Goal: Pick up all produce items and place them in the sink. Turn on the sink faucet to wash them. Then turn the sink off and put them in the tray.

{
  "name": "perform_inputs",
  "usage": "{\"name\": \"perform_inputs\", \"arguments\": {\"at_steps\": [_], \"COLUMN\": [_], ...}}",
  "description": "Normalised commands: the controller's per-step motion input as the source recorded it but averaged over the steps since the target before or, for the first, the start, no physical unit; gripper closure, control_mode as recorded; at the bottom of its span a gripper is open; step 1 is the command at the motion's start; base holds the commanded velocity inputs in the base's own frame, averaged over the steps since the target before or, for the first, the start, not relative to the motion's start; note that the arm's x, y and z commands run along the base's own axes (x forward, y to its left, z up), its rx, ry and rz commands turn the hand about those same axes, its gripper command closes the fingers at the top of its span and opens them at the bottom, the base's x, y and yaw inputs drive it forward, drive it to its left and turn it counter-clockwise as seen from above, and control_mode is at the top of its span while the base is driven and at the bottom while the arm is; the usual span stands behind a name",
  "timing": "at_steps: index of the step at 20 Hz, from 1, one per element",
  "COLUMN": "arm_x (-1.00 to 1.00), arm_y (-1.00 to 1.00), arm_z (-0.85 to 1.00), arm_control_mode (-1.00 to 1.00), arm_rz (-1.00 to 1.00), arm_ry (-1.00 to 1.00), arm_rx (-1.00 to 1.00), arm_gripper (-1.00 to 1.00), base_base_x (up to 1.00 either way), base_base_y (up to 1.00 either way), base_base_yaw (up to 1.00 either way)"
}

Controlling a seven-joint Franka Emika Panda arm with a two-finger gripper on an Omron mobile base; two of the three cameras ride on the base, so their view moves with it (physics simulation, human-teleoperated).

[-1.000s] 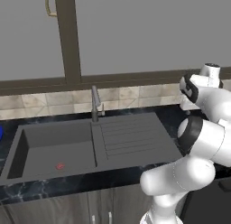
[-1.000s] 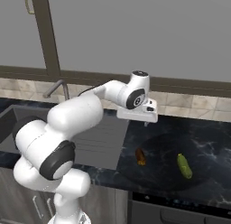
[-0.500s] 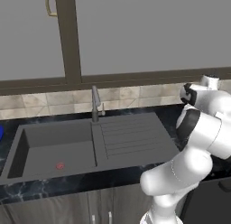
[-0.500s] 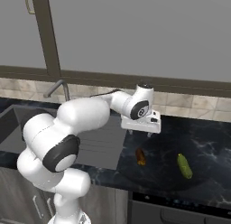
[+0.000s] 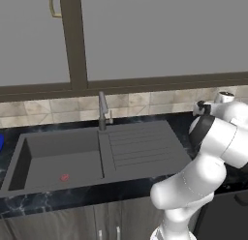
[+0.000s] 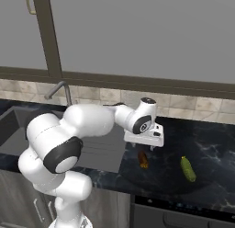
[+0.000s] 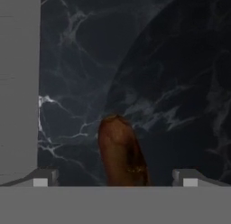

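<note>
The brown oblong (image 6: 143, 159) lies near the worktop's (image 6: 211, 139) front edge, long axis front to back, under the gripper (image 6: 145, 146), whose jaws stand wide apart, empty.

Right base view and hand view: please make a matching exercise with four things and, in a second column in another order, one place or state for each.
Things:
1. brown-orange oblong
2. green vegetable
3. sink faucet
4. gripper

Places or states:
A. behind the basin, by the tiled wall
B. jaws open, above the counter
C. on the dark counter, furthest right
D. on the counter, just under the gripper

Pairs: 1-D, 2-C, 3-A, 4-B
</note>
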Motion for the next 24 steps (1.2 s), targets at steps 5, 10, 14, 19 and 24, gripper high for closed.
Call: {"name": "perform_inputs", "arguments": {"at_steps": [5, 10, 14, 19, 24], "arm_x": [-0.26, -0.04, 0.02, 0.15, 0.00], "arm_y": [-0.05, 0.00, 0.00, 0.00, 0.06], "arm_z": [-0.42, -0.35, -0.36, -0.38, -0.15], "arm_control_mode": [-1.00, -1.00, -1.00, -1.00, -1.00], "arm_rz": [0.00, 0.00, 0.02, 0.03, 0.01], "arm_ry": [0.00, 0.00, 0.02, 0.04, 0.03], "arm_rx": [-0.01, 0.00, 0.00, 0.00, 0.00], "arm_gripper": [-1.00, -1.00, -1.00, -1.00, 1.00], "base_base_x": [0.00, 0.00, 0.00, 0.00, 0.00], "base_base_y": [0.00, 0.00, 0.00, 0.00, 0.00], "base_base_yaw": [0.00, 0.00, 0.00, 0.00, 0.00]}}
